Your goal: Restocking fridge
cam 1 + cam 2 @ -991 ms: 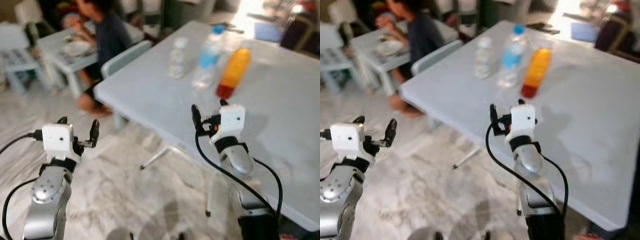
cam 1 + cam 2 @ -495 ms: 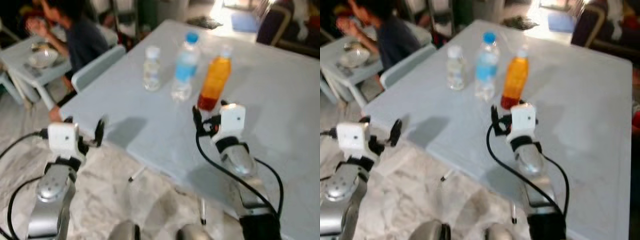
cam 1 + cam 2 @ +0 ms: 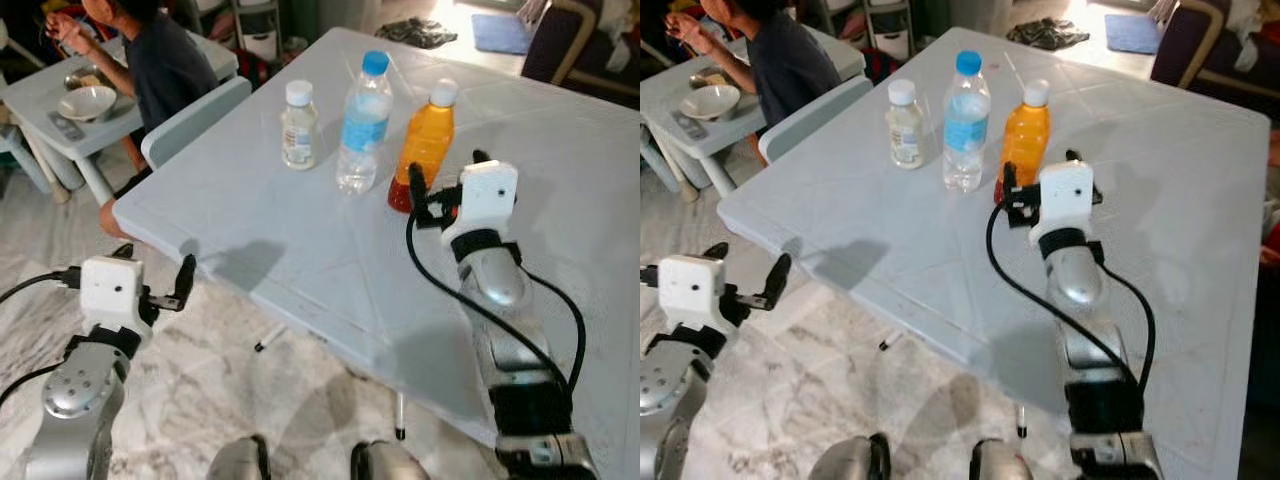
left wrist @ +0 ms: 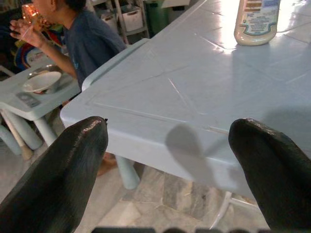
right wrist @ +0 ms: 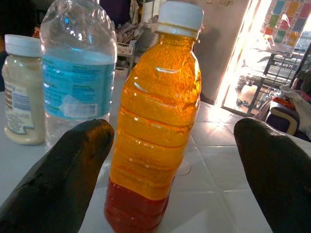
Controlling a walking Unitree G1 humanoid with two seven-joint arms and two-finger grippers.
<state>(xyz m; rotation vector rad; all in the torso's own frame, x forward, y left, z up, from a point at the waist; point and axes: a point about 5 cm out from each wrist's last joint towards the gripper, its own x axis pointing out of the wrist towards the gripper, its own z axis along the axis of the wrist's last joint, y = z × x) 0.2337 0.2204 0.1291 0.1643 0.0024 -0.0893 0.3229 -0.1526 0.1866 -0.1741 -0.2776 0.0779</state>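
Smooth matt pale plastic counter (image 3: 300,240), clear glossy plastic water bottle (image 3: 362,120) with blue paper label, ribbed shiny orange bottle (image 5: 154,121), glossy black fingers (image 4: 58,179), polished veined marble floor (image 3: 200,390), brushed silver metal arms.

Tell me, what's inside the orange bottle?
The orange bottle holds orange liquid, with a darker red layer at the bottom. Its white cap is on. The right end effector is open before it.

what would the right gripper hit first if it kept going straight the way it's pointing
Most likely the orange bottle: it stands centred between the open fingers of the right gripper, just ahead on the table. The water bottle stands off to one side.
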